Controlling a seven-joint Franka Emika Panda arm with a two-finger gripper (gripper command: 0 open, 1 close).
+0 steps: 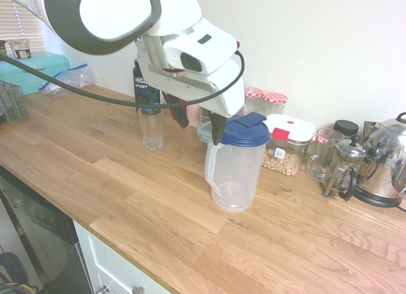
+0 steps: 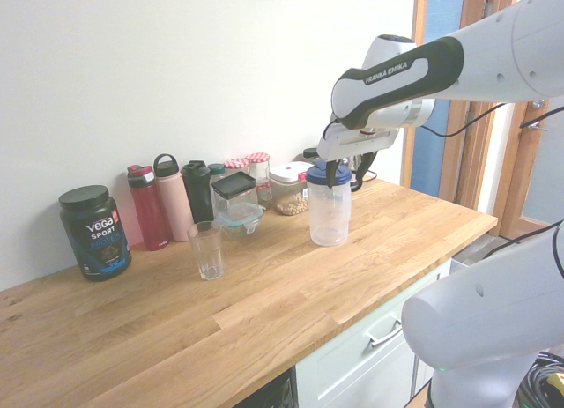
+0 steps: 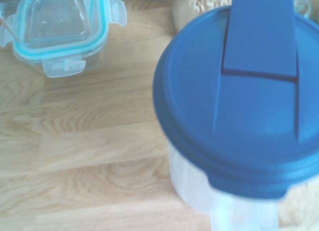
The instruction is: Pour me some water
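Directly beneath the jaws stands the clear pitcher (image 1: pixel 236 173), upright on the wooden counter (image 1: pixel 127 199), its blue lid (image 3: pixel 239 91) filling the wrist view. Its handle (image 1: pixel 211 167) runs vertically down the side facing the first exterior camera, just below the gripper (image 1: pixel 217 130), whose dark fingers hang at the lid's rim on that side. The jaws are spread, not pinching. The empty glass (image 2: pixel 206 249) waits well apart from the jaws, farther along the counter, near the protein tub (image 2: pixel 94 230).
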